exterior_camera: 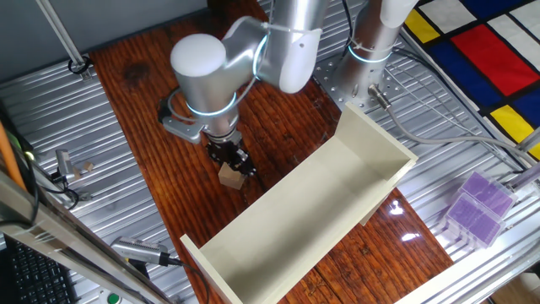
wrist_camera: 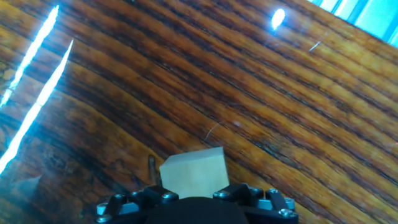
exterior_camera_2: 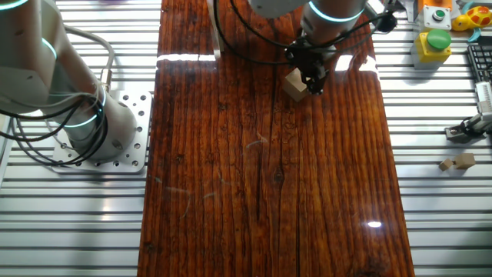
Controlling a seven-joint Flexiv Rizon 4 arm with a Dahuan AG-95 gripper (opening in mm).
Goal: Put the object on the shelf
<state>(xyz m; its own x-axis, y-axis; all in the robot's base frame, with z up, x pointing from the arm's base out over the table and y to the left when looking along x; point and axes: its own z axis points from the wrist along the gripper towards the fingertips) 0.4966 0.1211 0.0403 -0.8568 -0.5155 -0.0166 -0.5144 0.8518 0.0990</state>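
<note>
The object, a small light-tan wooden cube [exterior_camera: 229, 176], sits tilted between my gripper's [exterior_camera: 233, 164] fingers over the dark wooden table, left of the shelf. The jaws are shut on its sides. In the other fixed view the cube [exterior_camera_2: 294, 85] is at the gripper's [exterior_camera_2: 310, 77] tip near the table's far edge. In the hand view the cube [wrist_camera: 194, 172] fills the gap between the fingers [wrist_camera: 146, 198]. I cannot tell whether it touches the table. The shelf [exterior_camera: 337, 181] is a long cream-white trough that lies diagonally across the table, open side up and empty.
A translucent purple plastic box [exterior_camera: 477, 207] lies right of the shelf on the metal bench. My own arm's base [exterior_camera_2: 86, 127] stands at the table's left side in the other fixed view. Small wooden pieces [exterior_camera_2: 457, 161] and a yellow and green button box [exterior_camera_2: 436, 42] lie off the board.
</note>
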